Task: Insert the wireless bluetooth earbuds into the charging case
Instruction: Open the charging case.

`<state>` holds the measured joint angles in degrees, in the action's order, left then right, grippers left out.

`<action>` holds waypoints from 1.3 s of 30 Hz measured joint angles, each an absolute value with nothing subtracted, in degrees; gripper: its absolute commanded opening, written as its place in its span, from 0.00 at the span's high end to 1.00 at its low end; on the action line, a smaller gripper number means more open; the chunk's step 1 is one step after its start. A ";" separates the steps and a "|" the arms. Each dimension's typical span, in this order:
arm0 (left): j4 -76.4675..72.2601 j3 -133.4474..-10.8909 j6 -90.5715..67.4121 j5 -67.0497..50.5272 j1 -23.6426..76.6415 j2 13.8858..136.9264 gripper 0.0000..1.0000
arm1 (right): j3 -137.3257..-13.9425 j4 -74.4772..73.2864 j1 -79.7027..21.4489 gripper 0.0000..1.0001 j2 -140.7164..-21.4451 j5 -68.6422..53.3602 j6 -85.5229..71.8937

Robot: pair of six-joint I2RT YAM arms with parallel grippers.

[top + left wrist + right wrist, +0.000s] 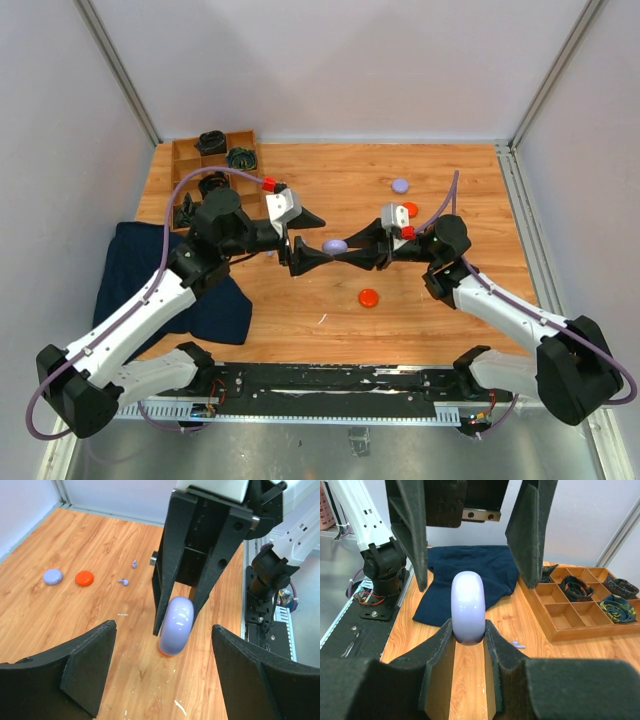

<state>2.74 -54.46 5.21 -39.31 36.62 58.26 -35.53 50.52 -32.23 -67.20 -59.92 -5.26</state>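
My right fingers [440, 652] clamp the lavender case [468, 605] on edge — left fingers [85, 665] wide, earbuds [123, 582] on the desk [55, 622] beyond it.

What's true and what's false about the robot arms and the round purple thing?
1. The right gripper pinches a lavender case standing on its edge. True.
2. The left gripper is shut tight. False: its fingers are spread wide open.
3. The blue cloth lies on the right side of the table. False: it lies on the left side.
4. Two tiny lavender earbuds lie loose on the table. True.
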 measured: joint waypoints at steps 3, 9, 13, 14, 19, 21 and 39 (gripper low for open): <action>2.81 -54.46 5.21 -38.39 36.62 59.42 0.17 | -35.53 50.17 -32.23 0.96 -66.74 -59.92 -4.62; 3.22 -54.46 5.19 -37.06 36.62 61.34 0.17 | -35.53 48.99 -32.23 0.96 -66.17 -59.83 -3.49; 3.16 -54.46 4.97 -35.57 36.64 61.36 0.16 | -35.51 48.64 -32.23 0.96 -66.17 -59.77 -3.09; 3.16 -54.46 4.82 -35.20 36.69 61.36 0.16 | -35.53 48.58 -32.23 0.96 -66.15 -59.75 -3.05; 2.87 -54.46 3.73 -33.56 36.84 61.25 0.16 | -35.51 48.49 -32.23 0.96 -66.11 -59.24 -2.94; 2.72 -54.46 3.29 -32.95 36.88 60.95 0.16 | -35.51 48.40 -32.23 0.96 -65.89 -58.92 -2.92; 1.34 -54.46 1.19 -30.28 36.88 57.63 0.11 | -35.51 46.09 -32.23 0.96 -65.12 -58.72 -1.56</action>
<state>1.34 -54.46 1.19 -30.28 36.88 57.63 -35.51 46.09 -32.23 -65.12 -58.72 -1.56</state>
